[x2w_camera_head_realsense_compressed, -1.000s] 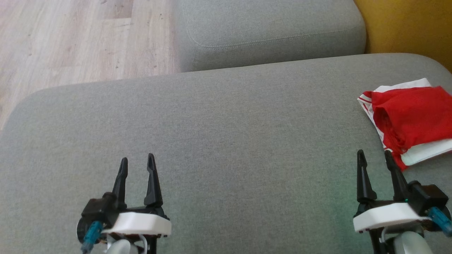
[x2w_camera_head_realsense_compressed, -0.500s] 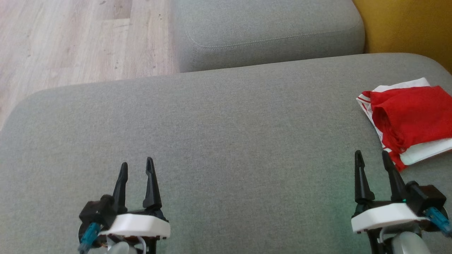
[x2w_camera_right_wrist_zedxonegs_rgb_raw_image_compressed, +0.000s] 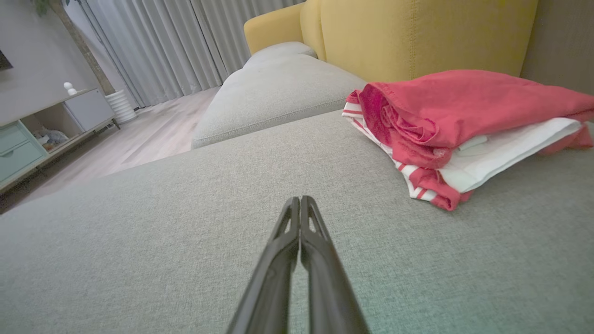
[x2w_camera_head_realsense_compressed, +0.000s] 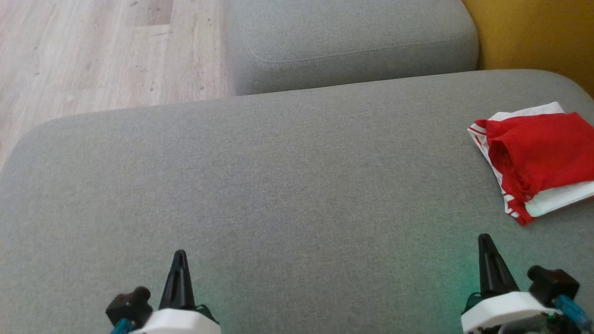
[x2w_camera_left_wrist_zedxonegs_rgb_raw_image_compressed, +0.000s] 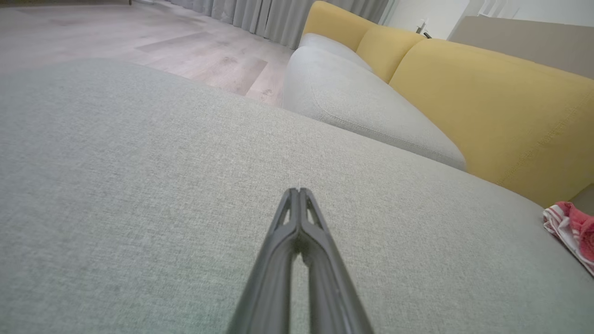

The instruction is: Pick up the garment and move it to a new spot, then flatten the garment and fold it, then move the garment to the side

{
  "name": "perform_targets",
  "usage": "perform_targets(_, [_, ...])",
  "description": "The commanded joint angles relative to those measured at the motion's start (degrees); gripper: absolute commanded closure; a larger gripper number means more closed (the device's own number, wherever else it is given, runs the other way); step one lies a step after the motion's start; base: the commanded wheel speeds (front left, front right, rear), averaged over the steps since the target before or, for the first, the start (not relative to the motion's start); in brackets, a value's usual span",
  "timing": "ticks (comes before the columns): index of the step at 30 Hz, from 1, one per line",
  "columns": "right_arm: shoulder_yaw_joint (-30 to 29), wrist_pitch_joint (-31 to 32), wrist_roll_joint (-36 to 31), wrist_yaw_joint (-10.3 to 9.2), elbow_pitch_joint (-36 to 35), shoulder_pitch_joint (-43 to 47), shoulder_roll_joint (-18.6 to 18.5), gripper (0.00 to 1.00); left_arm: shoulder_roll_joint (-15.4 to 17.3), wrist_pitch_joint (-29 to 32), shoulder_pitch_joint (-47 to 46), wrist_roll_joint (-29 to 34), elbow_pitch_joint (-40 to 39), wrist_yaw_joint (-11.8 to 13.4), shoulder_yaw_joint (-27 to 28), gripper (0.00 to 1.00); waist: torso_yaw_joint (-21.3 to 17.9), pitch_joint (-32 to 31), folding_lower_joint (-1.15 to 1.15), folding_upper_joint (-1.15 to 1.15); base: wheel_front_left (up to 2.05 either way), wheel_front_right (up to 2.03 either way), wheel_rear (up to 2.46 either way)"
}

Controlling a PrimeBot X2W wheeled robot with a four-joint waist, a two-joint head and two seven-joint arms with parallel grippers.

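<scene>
Head view, left to right.

Far upper left: pale wood floor [x2w_camera_head_realsense_compressed: 93,55].

Lower left: left pincer [x2w_camera_head_realsense_compressed: 179,254], low over the wide grey seat cushion [x2w_camera_head_realsense_compressed: 297,185]. Fingers pressed together into a single dark spike, nothing between them. The left wrist view shows the same, with the two tips meeting and only a thin slit lower down. It points up the view across bare cushion fabric.

Upper middle: a second grey cushion [x2w_camera_head_realsense_compressed: 352,41] sits beyond the wide one, with a seam between them.

Lower right: right pincer [x2w_camera_head_realsense_compressed: 485,237], also pressed together and holding nothing. The right wrist view shows the fingers touching along the tips. A faint green tint lies on the fabric just to its left.

Right edge: garment [x2w_camera_head_realsense_compressed: 538,153], red over white with red-and-white striped trim. It lies folded in a loose stack on the wide cushion and is partly cut off by the frame. It sits up and to the right of the right pincer, near but clear of it, and well apart from the left pincer.

Upper right corner: yellow backrest [x2w_camera_head_realsense_compressed: 533,32] behind the cushions.

The right wrist view also takes in grey curtains [x2w_camera_right_wrist_zedxonegs_rgb_raw_image_compressed: 162,46] and a low cabinet [x2w_camera_right_wrist_zedxonegs_rgb_raw_image_compressed: 28,134] far off.
</scene>
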Motion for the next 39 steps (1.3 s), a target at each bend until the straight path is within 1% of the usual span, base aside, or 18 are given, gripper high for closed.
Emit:
perform_targets(1, [-0.25,0.58,1.93,0.00,-2.03,-2.47,-0.04,1.00,0.01,0.49,-2.72,-1.44,-2.13,-0.42,0.90,1.00,0.02,0.04,0.00,0.00,0.00,0.00,0.00])
perform_targets(32, [-1.36,5.75,22.95,-0.01,-3.85,-4.22,-0.14,1.00,0.04,5.79,-3.80,-18.06,-4.04,-2.93,6.08,1.00,0.32,0.53,0.00,0.00,0.00,0.00,0.00])
perform_targets(39, [-1.59,6.74,26.87,-0.02,-4.16,-4.56,-0.15,1.00,0.05,6.78,-4.00,-21.16,-4.40,-3.40,7.04,1.00,0.38,0.62,0.00,0.00,0.00,0.00,0.00])
